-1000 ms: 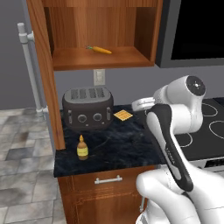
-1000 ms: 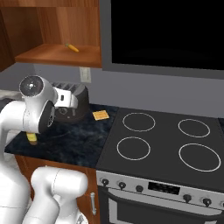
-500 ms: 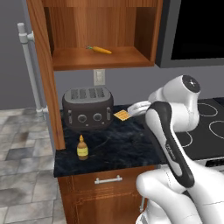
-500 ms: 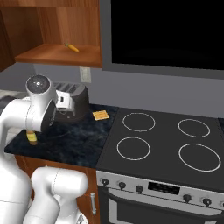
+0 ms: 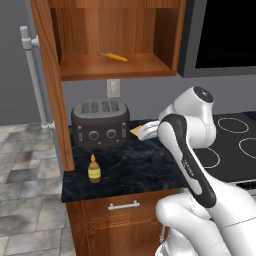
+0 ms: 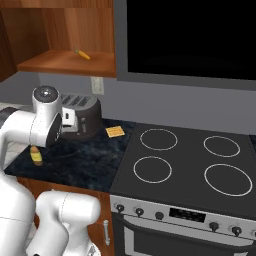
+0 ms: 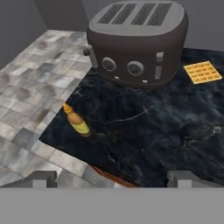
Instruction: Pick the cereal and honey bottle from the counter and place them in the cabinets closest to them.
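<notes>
Honey bottle [image 7: 76, 122] stands upright on the dark bench [image 7: 157, 135], near its front left corner, well apart from the toaster [image 7: 138, 41] behind it. The fingers [image 7: 113, 178] are wide apart and hold nothing; they hover above the front edge of the bench, to the right of the bottle. A small orange-yellow waffle square [image 7: 201, 72] lies flat just beside the toaster, on its right. The open cabinet [image 5: 112, 67] hangs above the toaster, and a carrot [image 5: 114, 57] lies on its shelf. In my judgement the main risk is the place of the bottle: it is slim and close to the bench edge, so a sideways touch from one finger could tip it or push it off onto the tiled floor [image 7: 30, 83]. The cabinet side panel near the bottle may also block the arm. The cereal box I cannot find in these pictures. In the right base view most of the bottle shows just below the arm.
</notes>
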